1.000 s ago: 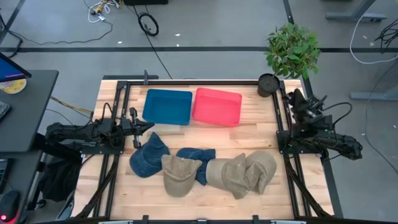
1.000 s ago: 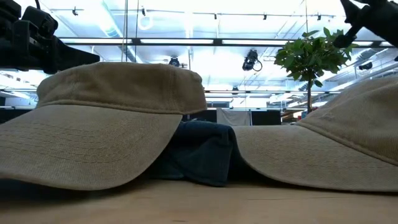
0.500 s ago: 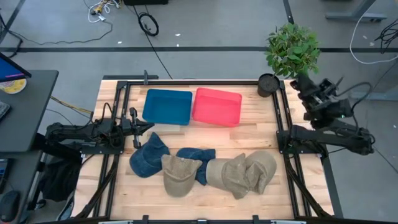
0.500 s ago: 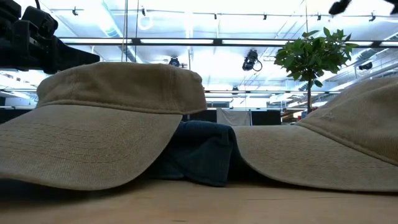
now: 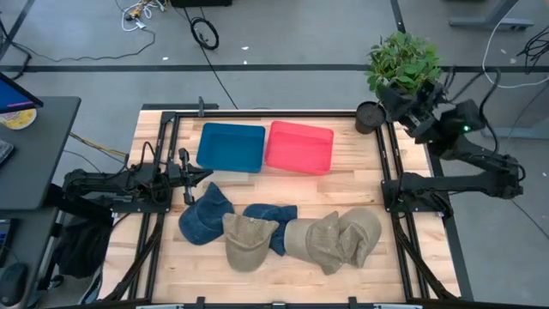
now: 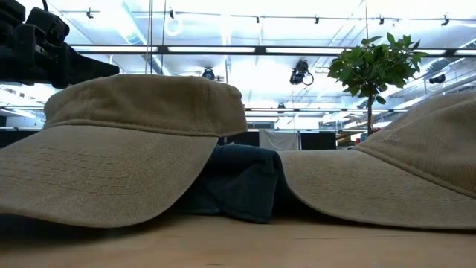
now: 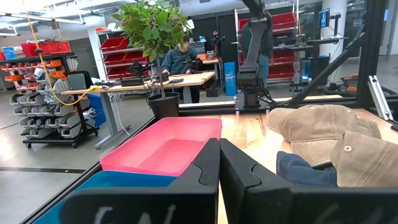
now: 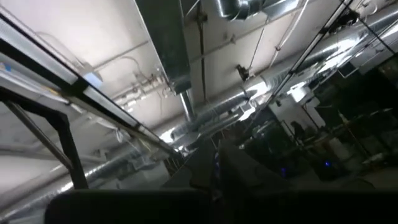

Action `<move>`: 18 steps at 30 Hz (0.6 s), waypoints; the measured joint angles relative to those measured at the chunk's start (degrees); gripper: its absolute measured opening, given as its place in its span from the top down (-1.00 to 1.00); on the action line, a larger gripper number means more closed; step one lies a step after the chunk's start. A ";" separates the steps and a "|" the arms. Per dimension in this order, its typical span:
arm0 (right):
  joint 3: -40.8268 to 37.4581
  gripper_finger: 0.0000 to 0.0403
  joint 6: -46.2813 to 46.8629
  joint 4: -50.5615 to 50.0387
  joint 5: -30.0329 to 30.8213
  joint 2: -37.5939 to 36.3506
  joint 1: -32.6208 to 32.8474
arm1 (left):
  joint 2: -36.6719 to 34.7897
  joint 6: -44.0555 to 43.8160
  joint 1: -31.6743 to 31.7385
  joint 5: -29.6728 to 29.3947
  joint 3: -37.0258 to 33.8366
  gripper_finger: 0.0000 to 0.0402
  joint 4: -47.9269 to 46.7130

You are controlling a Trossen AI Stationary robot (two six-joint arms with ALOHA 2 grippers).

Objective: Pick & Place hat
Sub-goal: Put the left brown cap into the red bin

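The left gripper's (image 7: 219,163) two dark fingers (image 7: 202,171) are pressed together in its wrist view, with nothing between them. That gripper (image 5: 186,178) waits low at the left edge of the bench (image 5: 360,184), just beside the blue cap (image 5: 204,215) and pointing across toward the trays. The right gripper (image 5: 393,97) is raised off the bench beside the potted plant (image 5: 403,64), well apart from every hat; its wrist camera looks up at ceiling ducts, and its fingers seem closed and empty, though that view is too dark to be sure.

The hats lie in an overlapping row along the near side of the bench: the blue cap nearest the left gripper, then a tan cap (image 5: 247,240) lapping over a second blue hat (image 5: 273,219), then two more tan caps (image 5: 343,239) toward the right. Behind the blue cap sit the blue tray (image 5: 232,147) and, beside it, the pink tray (image 5: 300,147), both empty, probably sorting targets by colour. No hat is yet picked; I judge the right arm is lifting clear to swing in.
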 joint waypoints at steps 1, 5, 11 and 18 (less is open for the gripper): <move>1.78 0.87 -0.76 -1.57 -0.42 1.14 0.00 | -0.01 0.00 0.00 0.01 0.01 0.99 0.00; 8.69 0.87 -1.21 -12.33 -0.40 5.81 0.00 | -0.02 -0.02 0.00 0.01 -0.01 0.99 0.01; 17.89 0.87 1.57 -26.11 -4.80 14.47 1.23 | -0.02 0.00 0.00 0.01 -0.01 0.99 -0.01; 24.84 0.87 0.50 -29.21 -8.04 23.17 3.55 | -0.02 0.00 0.00 0.00 0.00 0.99 -0.01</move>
